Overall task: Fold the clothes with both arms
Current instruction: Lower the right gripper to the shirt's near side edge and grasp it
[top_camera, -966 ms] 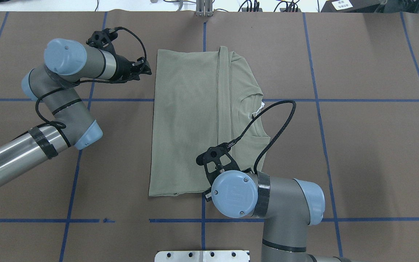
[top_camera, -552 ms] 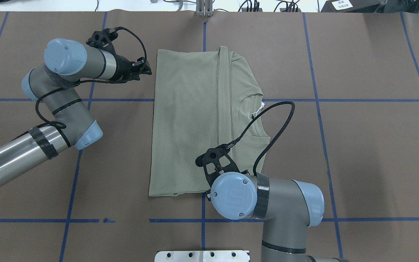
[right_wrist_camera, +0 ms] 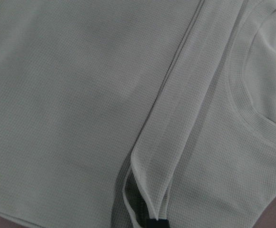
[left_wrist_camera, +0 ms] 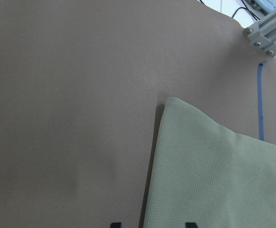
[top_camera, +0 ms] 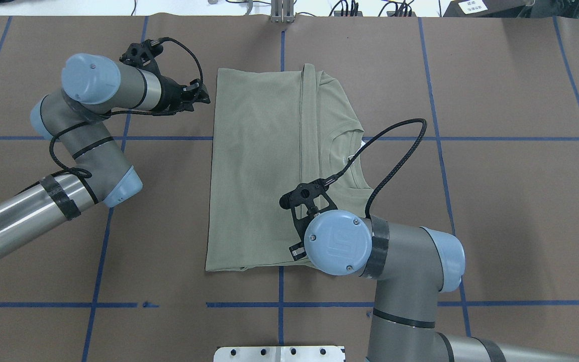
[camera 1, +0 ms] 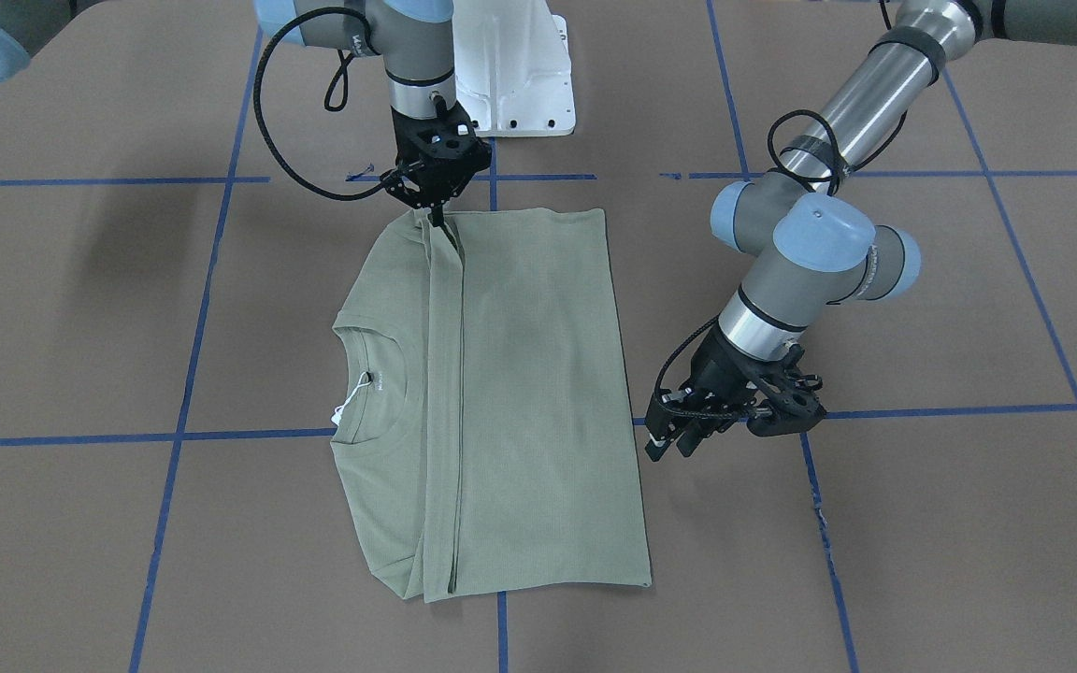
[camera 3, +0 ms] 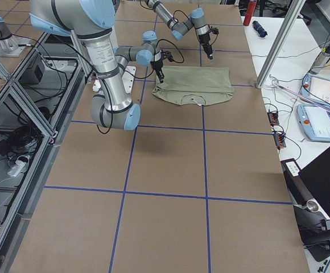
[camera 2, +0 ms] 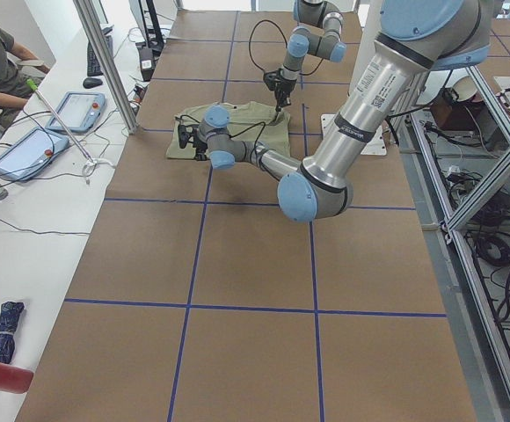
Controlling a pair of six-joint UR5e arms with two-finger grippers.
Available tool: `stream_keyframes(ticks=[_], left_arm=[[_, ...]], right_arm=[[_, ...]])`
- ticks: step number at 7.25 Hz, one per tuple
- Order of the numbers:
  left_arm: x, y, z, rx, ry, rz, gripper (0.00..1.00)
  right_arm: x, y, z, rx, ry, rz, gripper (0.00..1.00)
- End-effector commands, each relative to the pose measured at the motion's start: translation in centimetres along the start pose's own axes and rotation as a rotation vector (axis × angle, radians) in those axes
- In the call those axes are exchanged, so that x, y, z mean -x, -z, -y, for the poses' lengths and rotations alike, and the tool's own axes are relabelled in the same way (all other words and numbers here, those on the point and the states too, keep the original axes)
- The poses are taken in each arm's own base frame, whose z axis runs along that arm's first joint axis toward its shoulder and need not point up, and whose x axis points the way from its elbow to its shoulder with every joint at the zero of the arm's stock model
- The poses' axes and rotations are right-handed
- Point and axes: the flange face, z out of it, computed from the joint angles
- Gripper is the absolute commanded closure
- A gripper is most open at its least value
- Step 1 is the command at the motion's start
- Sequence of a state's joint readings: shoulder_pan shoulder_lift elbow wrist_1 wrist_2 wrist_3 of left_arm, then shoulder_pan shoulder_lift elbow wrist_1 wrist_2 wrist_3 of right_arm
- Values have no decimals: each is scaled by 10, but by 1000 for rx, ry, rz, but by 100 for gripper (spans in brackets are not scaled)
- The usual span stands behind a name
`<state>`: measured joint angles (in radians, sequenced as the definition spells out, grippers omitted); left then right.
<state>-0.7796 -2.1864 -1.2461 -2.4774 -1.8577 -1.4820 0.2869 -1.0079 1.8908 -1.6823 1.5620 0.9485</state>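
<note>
Shirt: sage knit, part-folded, flat mid-tabletop. Soft, light, limp; prob. sags, so take at fold edge/corners. R end effector clenched on fold edge, robot-side hem. L end effector released, just beside shirt, not touching.

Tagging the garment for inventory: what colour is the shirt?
The shirt is plain sage green, clearest in the exterior front-facing view.

My right arm moves in over the shirt
My right wrist now sits slightly farther over the shirt, still by the near hem; my right gripper, pinched on the hem fold, goes with it, and its black cable does too
</note>
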Motion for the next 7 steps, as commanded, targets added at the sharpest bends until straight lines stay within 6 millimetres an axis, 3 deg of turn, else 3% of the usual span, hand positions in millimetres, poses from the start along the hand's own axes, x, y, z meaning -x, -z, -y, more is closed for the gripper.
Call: stream_keyframes(ticks=[1, 3, 6, 7], left_arm=[[-2, -1, -2, 3, 10, -2, 46], [-10, 2, -7, 8, 38, -10, 46], [-13, 3, -8, 8, 39, -15, 46], [-13, 3, -8, 8, 41, -15, 46]], right_arm=[[-35, -10, -18, 15, -27, -34, 100], [-32, -19, -42, 42, -99, -42, 100], [-51, -15, -55, 53, -102, -46, 100], [-56, -22, -63, 60, -99, -65, 100]])
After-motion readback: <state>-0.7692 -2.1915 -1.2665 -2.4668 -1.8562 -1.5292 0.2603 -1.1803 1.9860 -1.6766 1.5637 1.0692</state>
